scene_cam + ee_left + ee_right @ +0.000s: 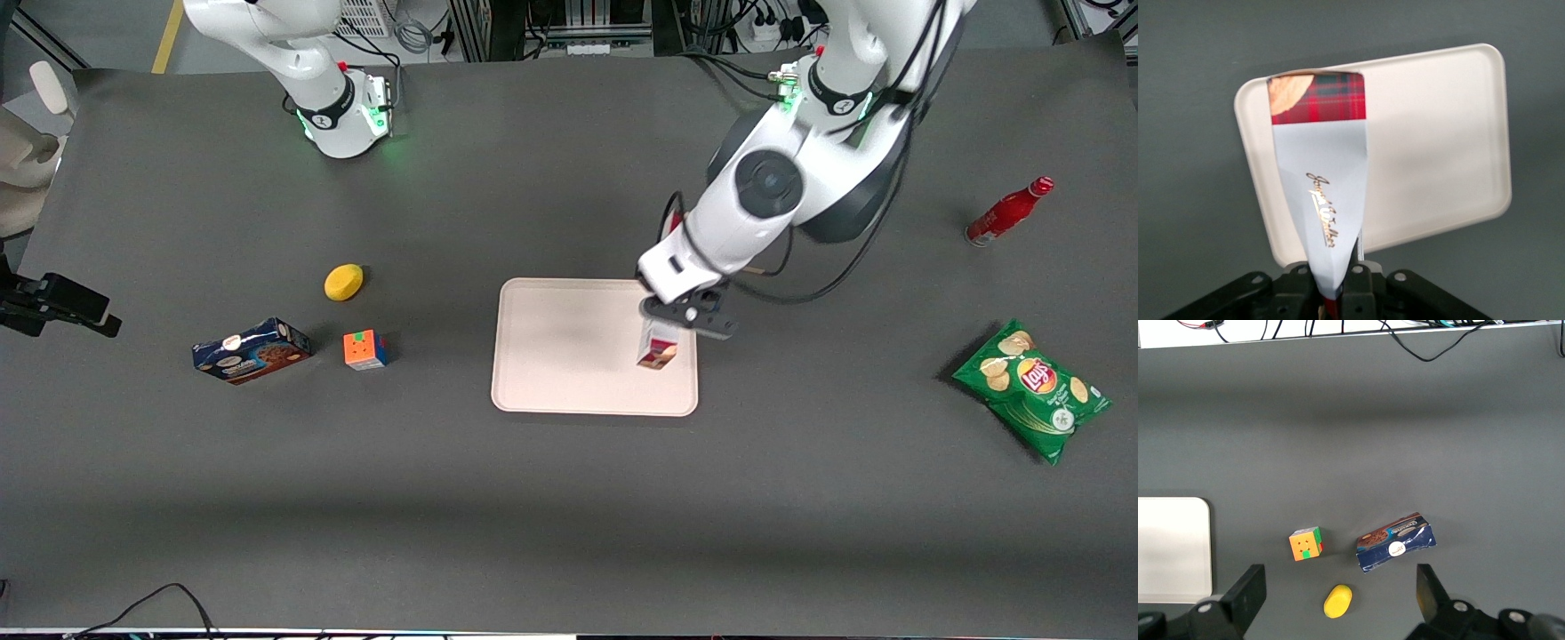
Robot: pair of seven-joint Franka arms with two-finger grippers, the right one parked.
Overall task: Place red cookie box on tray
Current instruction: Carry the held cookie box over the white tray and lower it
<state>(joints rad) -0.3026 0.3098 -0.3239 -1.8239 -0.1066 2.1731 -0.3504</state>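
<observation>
Transport step, nearly at release: gripper clamped on one end of the red cookie box, box hanging end-down over the tray, near the tray edge on the working arm's side. Next: lower, open. Box-to-tray contact can't be told; gripped end hidden between the fingers

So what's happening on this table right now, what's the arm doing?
The working arm's gripper is shut on the red cookie box, holding it by one end so the box hangs lengthwise over the tray, near the tray's edge toward the working arm. Whether the box's lower end touches the tray yet is unclear. The blue cookie box, cube and yellow object lie toward the parked arm's end.
</observation>
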